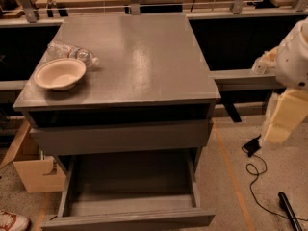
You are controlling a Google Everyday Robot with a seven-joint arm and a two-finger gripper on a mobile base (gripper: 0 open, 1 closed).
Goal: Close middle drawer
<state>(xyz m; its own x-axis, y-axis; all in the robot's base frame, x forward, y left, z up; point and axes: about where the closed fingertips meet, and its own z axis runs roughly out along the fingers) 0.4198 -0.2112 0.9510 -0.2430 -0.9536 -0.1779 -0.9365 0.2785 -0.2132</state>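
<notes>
Middle drawer (pixel 131 189) is pulled far out toward the camera at the bottom of the view, its flat handle-less front nearest and its bare grey inside open to sight. Left of it on the floor lie a shoe (pixel 10 221) at the corner and a cardboard box (pixel 37 173) against the cabinet's side. Just above the drawer a second grey drawer front (pixel 120 137) appears to stand slightly out, with a dark gap between it and the cabinet top (pixel 144 57). On that top, near the left edge, sits a paper bowl (pixel 59 73), and just behind it lies a clear plastic bottle (pixel 71 53) on its side. To the right, well apart from the cabinet, the gripper (pixel 273 131) hangs on the pale arm above a black cable (pixel 254 177) on the floor; its grip is released.
</notes>
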